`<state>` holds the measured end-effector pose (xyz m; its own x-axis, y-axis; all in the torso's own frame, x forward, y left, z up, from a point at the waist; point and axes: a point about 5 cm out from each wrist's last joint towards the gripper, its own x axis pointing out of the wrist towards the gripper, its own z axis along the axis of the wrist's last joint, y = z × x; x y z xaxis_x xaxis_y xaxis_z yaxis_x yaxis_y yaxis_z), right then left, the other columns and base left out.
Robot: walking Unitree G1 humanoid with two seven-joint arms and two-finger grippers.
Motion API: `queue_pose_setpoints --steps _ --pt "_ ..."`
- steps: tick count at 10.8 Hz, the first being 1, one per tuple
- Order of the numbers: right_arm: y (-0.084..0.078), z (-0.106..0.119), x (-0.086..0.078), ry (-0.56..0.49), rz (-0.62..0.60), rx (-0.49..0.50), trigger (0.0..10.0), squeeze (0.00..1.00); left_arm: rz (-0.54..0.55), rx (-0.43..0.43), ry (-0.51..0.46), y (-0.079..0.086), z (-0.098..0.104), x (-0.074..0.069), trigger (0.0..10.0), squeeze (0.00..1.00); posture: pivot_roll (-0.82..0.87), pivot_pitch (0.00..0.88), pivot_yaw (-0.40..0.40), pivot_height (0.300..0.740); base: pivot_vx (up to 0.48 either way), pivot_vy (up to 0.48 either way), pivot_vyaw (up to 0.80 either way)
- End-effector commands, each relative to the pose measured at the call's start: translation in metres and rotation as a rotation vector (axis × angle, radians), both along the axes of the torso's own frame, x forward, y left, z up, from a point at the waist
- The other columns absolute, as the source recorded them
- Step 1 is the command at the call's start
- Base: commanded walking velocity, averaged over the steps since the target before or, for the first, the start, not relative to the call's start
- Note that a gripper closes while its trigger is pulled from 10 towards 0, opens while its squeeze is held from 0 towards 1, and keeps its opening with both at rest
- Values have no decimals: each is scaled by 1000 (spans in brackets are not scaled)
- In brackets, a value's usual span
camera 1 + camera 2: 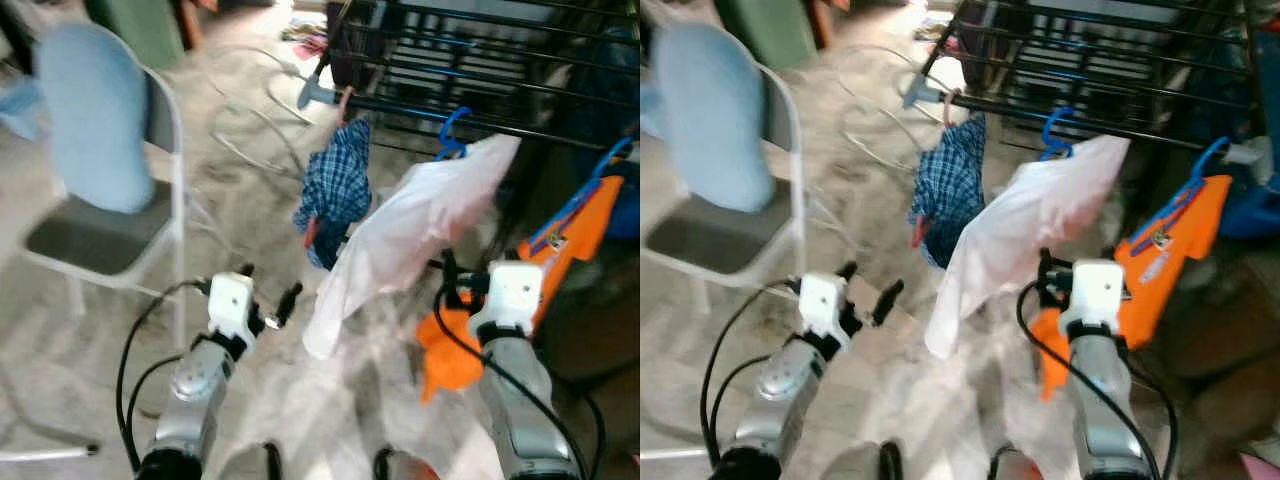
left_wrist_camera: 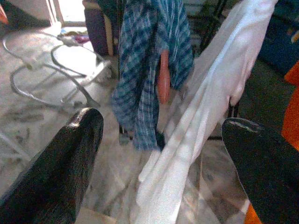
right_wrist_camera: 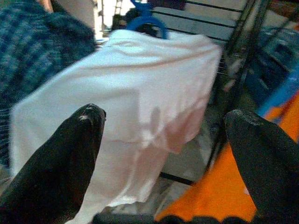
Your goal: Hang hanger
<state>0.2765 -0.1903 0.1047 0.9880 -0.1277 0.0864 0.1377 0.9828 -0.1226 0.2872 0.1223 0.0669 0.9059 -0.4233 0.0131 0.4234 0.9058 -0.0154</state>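
Observation:
A white garment (image 1: pixel 400 235) hangs on a blue hanger (image 1: pixel 452 132) hooked over a bar of the black drying rack (image 1: pixel 480 60). My left gripper (image 1: pixel 268 288) is open and empty, low and left of the garment's bottom edge. In its wrist view the open fingers (image 2: pixel 84 140) frame the white cloth and a blue plaid shirt (image 2: pixel 145 70). My right gripper (image 3: pixel 164 113) is open and empty too, close in front of the white garment (image 3: pixel 140 93), between it and an orange garment (image 1: pixel 570 235) on another blue hanger.
The plaid shirt (image 1: pixel 335 185) hangs from the rack's left corner. A folding chair (image 1: pixel 100 240) with a light blue cushion (image 1: pixel 90 110) stands at the left. A white wire frame (image 1: pixel 255 110) lies on the marble floor beyond it.

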Motion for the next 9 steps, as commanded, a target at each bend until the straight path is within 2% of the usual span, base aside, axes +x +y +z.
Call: queue_pose_setpoints --steps 1,2,4,6,7,9 --pt "-2 -1 -5 -8 -42 10 10000 0 -26 16 19 -4 -1 4 10000 0 -223 175 64 740 0 0 0" --pt "-2 -3 -8 -7 -78 10 10000 0 -58 27 24 -6 0 7 10000 0 -240 178 97 740 0 0 0" --pt "-8 -4 -15 -9 -174 40 10000 0 -124 43 14 -15 7 11 10000 0 -218 179 114 740 0 0 0" --pt "-12 -17 -12 46 -183 64 10000 0 -102 14 22 -18 7 12 10000 0 -207 185 108 740 0 0 -669" --pt "-14 -10 -10 19 -187 51 10000 0 -85 0 37 -19 3 12 10000 0 -228 163 110 740 0 0 -800" --pt "-27 -4 -8 -7 -224 42 10000 0 -144 -35 19 -38 10 14 10000 0 -244 154 114 740 0 0 0"
